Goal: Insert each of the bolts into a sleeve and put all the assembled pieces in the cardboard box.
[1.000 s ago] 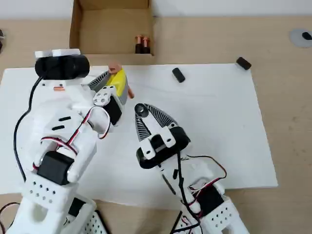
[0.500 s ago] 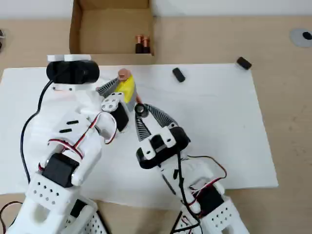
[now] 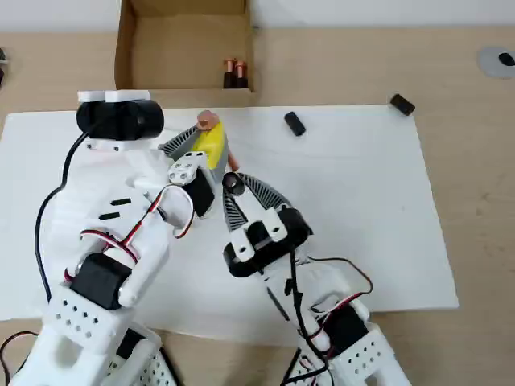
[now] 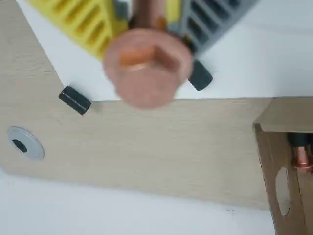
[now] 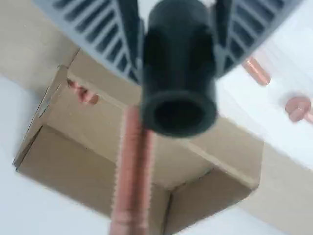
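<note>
left gripper (image 3: 201,143), clamped on copper bolt (image 4: 148,66), has swung in beside black sleeve (image 5: 178,73) pinched by right gripper (image 3: 239,186); insertion likely next.

left arm: stretched out from near-left corner of table (image 3: 475,201); left gripper (image 3: 206,129) clamped on bolt (image 4: 148,66) | right arm: from near edge; right gripper (image 3: 232,183) clamped on sleeve (image 5: 178,73), just beside the left one

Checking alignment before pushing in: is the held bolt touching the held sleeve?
Cannot tell. In the right wrist view the bolt runs up to the rim of the sleeve, which hides its tip.
</note>
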### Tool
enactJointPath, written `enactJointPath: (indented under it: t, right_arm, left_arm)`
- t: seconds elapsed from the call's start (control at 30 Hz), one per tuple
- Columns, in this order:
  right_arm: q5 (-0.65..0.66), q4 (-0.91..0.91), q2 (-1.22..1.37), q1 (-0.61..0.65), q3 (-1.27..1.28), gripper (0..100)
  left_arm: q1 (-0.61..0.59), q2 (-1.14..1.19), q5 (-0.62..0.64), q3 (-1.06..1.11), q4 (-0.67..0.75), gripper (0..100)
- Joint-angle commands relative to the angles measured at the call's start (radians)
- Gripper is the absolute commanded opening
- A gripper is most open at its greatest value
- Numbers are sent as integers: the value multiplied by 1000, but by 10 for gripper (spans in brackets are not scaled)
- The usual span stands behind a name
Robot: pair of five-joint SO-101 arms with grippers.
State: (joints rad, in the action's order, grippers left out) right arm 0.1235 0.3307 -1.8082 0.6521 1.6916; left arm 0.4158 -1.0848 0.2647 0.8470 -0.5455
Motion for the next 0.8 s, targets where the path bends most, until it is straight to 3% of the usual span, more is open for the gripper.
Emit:
enactJointPath:
  t: [0.0,0.43,0.77]
  right_arm:
    - [6,28,-114,13,-5,12]
    - [-29,26,-114,-35,-7,12]
    - [-29,26,-114,-35,-8,12]
  left_arm:
    - [9,-68,0,-74,-37,9]
    - [57,-363,-31,-61,-233,9]
    - [115,-360,-54,-21,-207,9]
